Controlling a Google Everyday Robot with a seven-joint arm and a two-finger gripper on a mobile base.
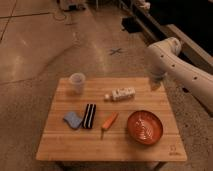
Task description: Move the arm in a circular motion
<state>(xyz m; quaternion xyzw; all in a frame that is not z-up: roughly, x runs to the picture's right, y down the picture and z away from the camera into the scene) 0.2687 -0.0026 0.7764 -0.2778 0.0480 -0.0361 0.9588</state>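
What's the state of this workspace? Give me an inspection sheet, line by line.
Surface: wooden table, level, things spread across it.
Job's things: white arm reaches in from the right, bent over the far right corner.
Clutter: clear cup upright; white bottle lying down; blue sponge; black striped block; orange carrot-like item; red bowl.
Grippers: gripper about half open, above the far right edge, nothing seen in it.
Cables: one on the floor, near the dark structure.
Surroundings: concrete floor with X mark; dark structure behind.
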